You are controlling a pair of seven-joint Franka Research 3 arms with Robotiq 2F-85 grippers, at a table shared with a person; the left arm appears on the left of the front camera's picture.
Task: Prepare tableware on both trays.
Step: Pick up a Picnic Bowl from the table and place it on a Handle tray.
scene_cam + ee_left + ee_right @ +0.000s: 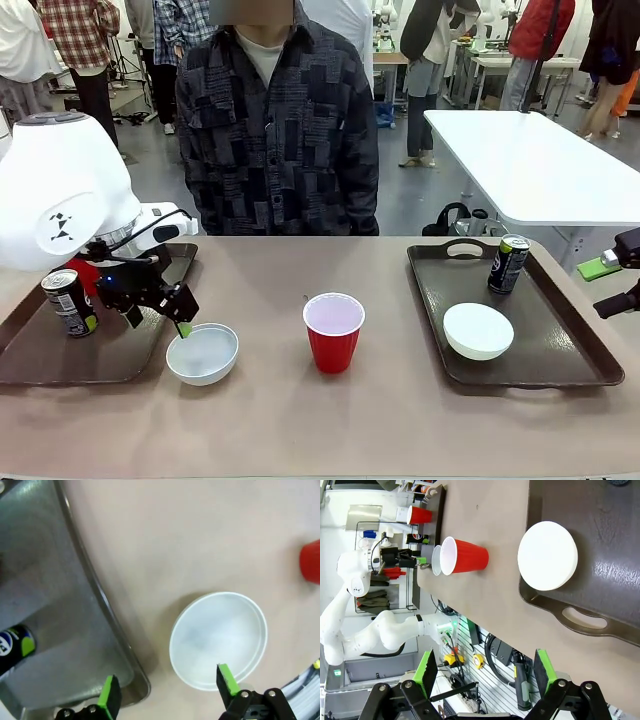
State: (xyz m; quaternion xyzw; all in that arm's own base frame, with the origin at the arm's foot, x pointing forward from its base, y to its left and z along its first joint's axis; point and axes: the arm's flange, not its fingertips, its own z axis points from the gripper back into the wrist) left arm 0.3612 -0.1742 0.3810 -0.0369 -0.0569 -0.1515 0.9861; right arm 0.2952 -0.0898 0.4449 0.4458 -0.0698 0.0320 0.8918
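A white bowl (202,353) (217,640) sits on the table just right of the left tray (60,350) (60,605). My left gripper (160,322) (168,690) hangs open low over the bowl's near rim, one finger above the bowl and the other by the tray's corner. On that tray stand a dark can (68,302) (15,645) and a red cup (88,275), mostly hidden behind the arm. Another red cup (333,330) (465,556) stands at mid-table. The right tray (560,350) (605,580) holds a can (508,264) and a white bowl (478,330) (547,555). My right gripper (604,287) (485,672) is open, off that tray's right edge.
A person (275,130) stands at the far side of the table, hands out of sight. The tabletop (330,430) is bare between the trays apart from the cup and bowl. A white table (540,160) stands behind at the right.
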